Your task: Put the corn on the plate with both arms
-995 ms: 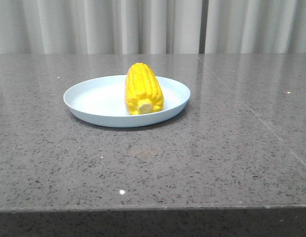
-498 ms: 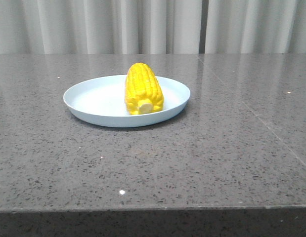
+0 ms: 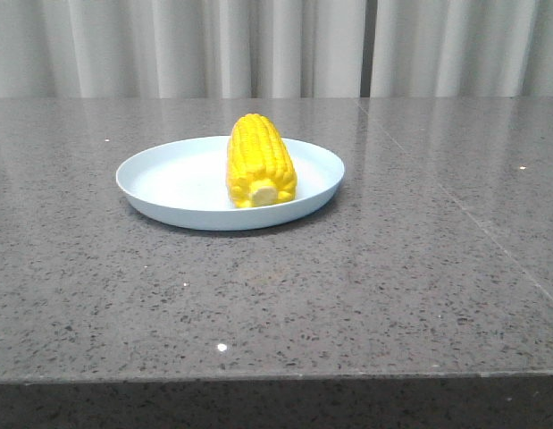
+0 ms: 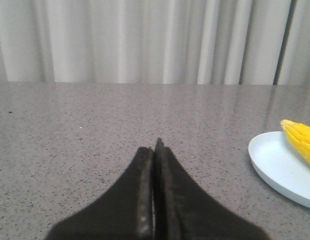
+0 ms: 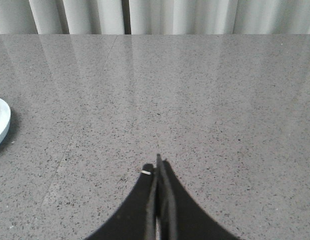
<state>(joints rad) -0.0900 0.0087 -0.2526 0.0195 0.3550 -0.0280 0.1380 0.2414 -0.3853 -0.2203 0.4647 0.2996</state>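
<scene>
Though unlabelled, corn (image 3: 260,162) on plate (image 3: 160,188)

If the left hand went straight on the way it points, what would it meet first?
Probably nothing: ahead of the shut left hand is bare table up to the curtain. The plate sits off to one side.

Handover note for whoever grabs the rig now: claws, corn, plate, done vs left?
Left claw: shut, holding nothing, low over bare table to the left of the plate.
Right claw: shut, holding nothing, over bare table to the right of the plate.
Corn: lying on the plate, right of its centre, pale stub end toward the camera.
Done: corn is on the plate, both claws clear of it.
Left: nothing visible for the placement; neither arm shows in the front view.
</scene>
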